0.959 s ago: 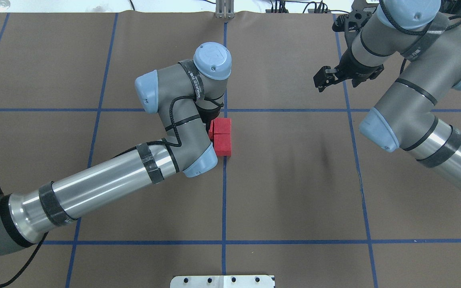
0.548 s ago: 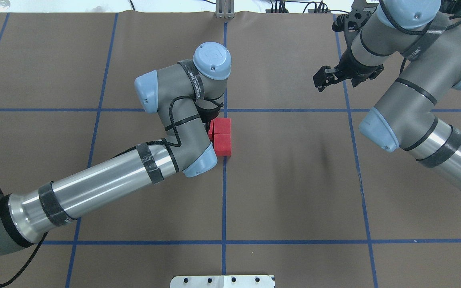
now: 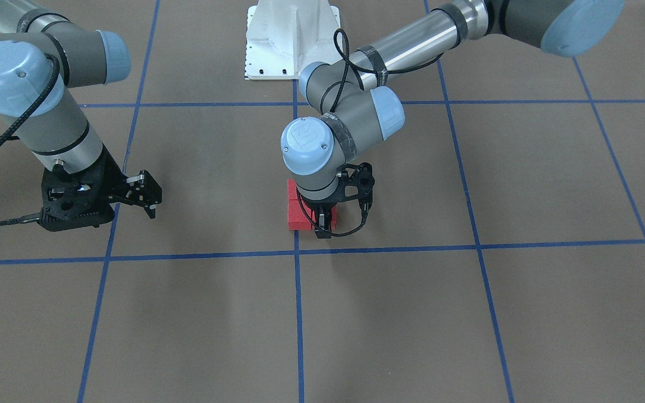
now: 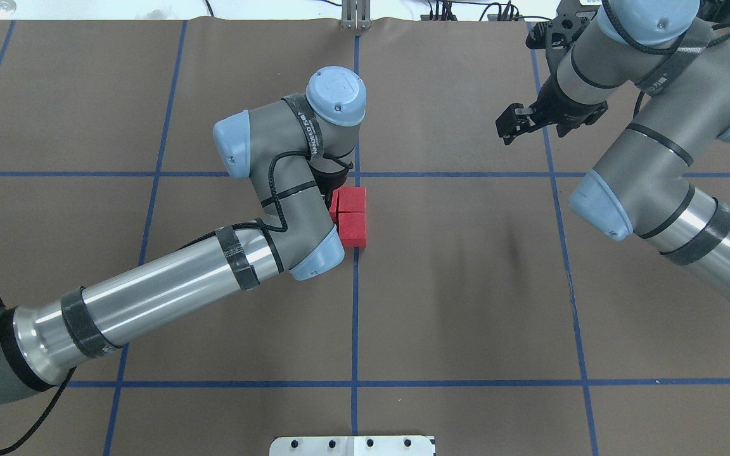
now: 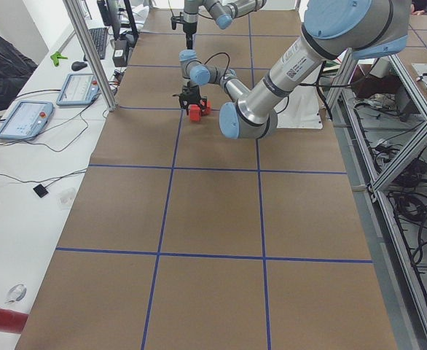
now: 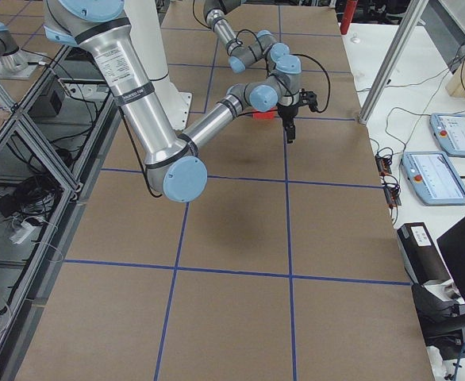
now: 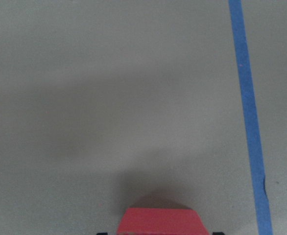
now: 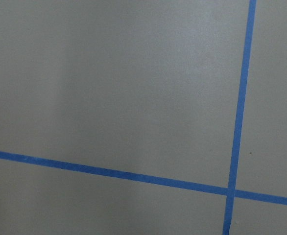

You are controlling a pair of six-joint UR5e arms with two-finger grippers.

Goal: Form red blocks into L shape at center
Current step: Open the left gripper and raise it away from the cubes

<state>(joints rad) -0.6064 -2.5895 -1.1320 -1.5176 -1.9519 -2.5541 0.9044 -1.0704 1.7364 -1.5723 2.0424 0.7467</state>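
Overhead: two of the three small matte red cubes (image 4: pixel 352 218) in plain sight, touching, one above the other in the frame. Set astride the middle vertical blue tape line (image 4: pixel 355 304), just under the upper horizontal line (image 4: pixel 466 174), a little above frame centre on the brown paper-covered bench (image 4: pixel 454 285). Of the third cube (image 4: pixel 334 206), only a red sliver at the left of the upper one, the rest under the grey wrist of the left arm (image 4: pixel 168 291). Left hand hidden there by that same wrist.

Front-facing view, by contrast: left hand (image 3: pixel 325 224) pointing straight down at mid-frame, opening around that third cube, just right of the nearer cube of the pair (a mirror of the overhead layout). Touching its neighbour or a hair apart, resting on the bench or just off it: cannot tell.

Left wrist camera: top of the third cube at the bottom edge, flanked by black at either lower corner, a tape line down the right side.

Right hand (image 4: pixel 506 128) at upper right of the overhead frame, well apart from the cubes, jaws apart, grasping nothing; at middle left in the front-facing view. Right wrist camera: only brown surface and two crossing tape lines.

Side views: cubes a small red speck under the left arm's wrist, too small for detail.
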